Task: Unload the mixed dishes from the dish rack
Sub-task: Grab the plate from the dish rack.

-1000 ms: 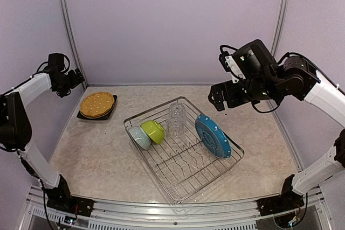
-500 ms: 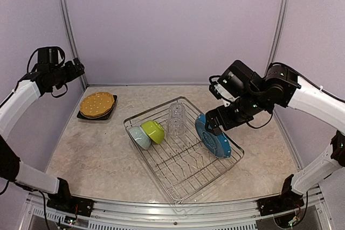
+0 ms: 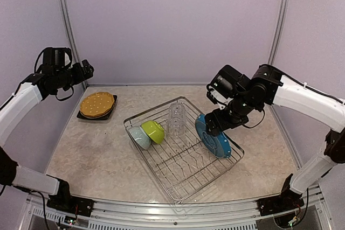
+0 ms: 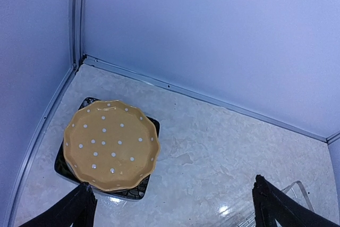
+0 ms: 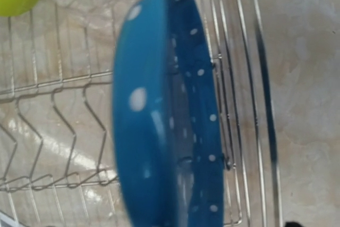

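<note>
Two arms moved in the last second; no dish shifted.

Right gripper (image 3: 212,124): it had come down from high at the right of the overhead frame and now sat at the upper rim of the blue-dotted plate (image 3: 213,138). Its jaws were still spread wide but closing. The overhead view hid the tips against the plate, and the right wrist view showed none of them. That view was filled by the plate's edge (image 5: 164,120), blurred and running top to bottom, with rack wires behind it. I saw no sign of a lift: the plate stood on edge at the right side of the dish rack (image 3: 149,162), leaning as before.

Left gripper (image 3: 86,70): fingers (image 4: 79,208) spread wide and holding nothing. It had swung a little toward frame centre, hanging high at the upper left over the orange-dotted plate (image 3: 97,103). That plate lay stacked on the black square plate (image 3: 80,115), outside the rack.

In the rack, unchanged: lime bowl (image 3: 154,131) and pale-blue bowl (image 3: 139,137) at the left, clear glasses (image 3: 176,119) at centre back.

Judgement: the right arm was committing to the blue-dotted plate as the next item out. Two plates were already unloaded, and five items remained in the rack.
</note>
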Tool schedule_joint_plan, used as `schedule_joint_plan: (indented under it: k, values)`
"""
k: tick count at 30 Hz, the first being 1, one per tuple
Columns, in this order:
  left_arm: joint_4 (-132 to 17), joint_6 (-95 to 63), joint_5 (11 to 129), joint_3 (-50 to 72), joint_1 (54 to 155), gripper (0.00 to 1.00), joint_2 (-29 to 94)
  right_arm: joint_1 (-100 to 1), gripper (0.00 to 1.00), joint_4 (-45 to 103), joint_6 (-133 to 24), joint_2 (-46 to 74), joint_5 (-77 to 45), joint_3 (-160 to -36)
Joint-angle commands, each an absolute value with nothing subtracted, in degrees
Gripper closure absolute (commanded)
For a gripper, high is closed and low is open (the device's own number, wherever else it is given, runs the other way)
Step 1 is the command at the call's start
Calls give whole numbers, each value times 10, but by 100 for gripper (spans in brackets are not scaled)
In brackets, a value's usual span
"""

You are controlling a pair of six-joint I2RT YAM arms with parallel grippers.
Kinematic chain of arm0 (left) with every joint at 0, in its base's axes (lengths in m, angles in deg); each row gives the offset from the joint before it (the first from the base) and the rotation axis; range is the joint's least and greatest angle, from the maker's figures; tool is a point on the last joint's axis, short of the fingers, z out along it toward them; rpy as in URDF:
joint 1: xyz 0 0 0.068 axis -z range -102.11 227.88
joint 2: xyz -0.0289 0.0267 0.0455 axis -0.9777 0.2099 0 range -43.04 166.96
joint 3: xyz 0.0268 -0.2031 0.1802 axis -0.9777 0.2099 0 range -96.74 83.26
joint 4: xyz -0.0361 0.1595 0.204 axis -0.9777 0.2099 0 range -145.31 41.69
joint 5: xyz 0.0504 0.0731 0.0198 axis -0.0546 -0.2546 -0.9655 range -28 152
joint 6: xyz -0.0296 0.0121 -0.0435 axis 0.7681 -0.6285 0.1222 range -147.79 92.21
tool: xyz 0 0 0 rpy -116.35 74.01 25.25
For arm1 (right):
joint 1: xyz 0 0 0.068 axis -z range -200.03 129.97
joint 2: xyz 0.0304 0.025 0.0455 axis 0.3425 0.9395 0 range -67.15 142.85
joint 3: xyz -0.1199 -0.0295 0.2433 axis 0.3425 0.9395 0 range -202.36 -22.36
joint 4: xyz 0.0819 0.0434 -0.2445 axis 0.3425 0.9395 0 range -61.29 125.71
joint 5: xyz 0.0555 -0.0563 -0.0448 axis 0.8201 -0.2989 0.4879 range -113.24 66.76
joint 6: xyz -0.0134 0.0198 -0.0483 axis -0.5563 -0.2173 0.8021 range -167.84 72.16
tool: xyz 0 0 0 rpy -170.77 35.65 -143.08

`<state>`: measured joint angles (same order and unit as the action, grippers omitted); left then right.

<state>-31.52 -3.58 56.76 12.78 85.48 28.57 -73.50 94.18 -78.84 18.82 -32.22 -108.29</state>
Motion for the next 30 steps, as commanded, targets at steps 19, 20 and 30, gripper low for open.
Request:
schedule_joint_plan:
  k: [19, 20, 30]
  values:
    - [-287, -9, 579, 108, 864, 1, 290, -705, 41, 879, -682, 269, -302, -1046]
    - [-288, -9, 579, 108, 864, 1, 290, -705, 43, 875, -680, 272, -301, -1045]
    - [-283, -8, 577, 108, 864, 1, 294, -694, 58, 854, -663, 290, -289, -1032]
